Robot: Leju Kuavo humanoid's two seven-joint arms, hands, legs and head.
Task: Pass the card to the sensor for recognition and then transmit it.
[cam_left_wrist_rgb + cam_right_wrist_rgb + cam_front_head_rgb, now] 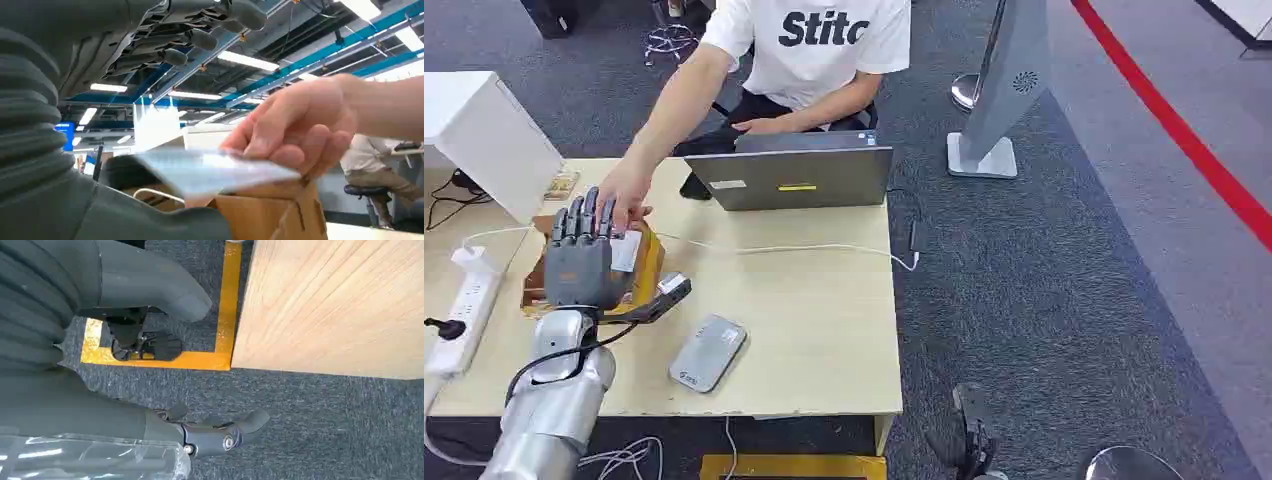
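Head view: the robot's left hand (pixel 579 262) is raised over a brown cardboard box (pixel 646 270) at the left side of the light wooden table (pixel 824 330), back of the hand toward the camera, fingers (pixel 574 220) extended upward and apart. A person's hand (pixel 624 200) reaches in from the far side and meets the fingertips of the left hand above the box. A pale card (pixel 625 250) is in the person's hand just beside the robot's palm, over the box top. In the left wrist view the card (pixel 215 172) appears as a blurred, whitish, flat sheet pinched by the person's hand (pixel 295 130), directly above the box (pixel 260 212); the robot's dark fingers (pixel 200 37) stretch out above it, apart from the card, holding nothing.

A grey sensor pad (pixel 708 352) rests on the table near the front edge, right of the box. A grey laptop (pixel 792 172) stands at the far edge, with a white cable (pixel 804 248) running across the table. A white power strip (pixel 459 310) lies at the left.

Right wrist view: the right hand (pixel 150 295) hangs beside the table corner over grey carpet (pixel 325 415) and yellow floor tape (pixel 225 305); whether it is open or closed cannot be told.
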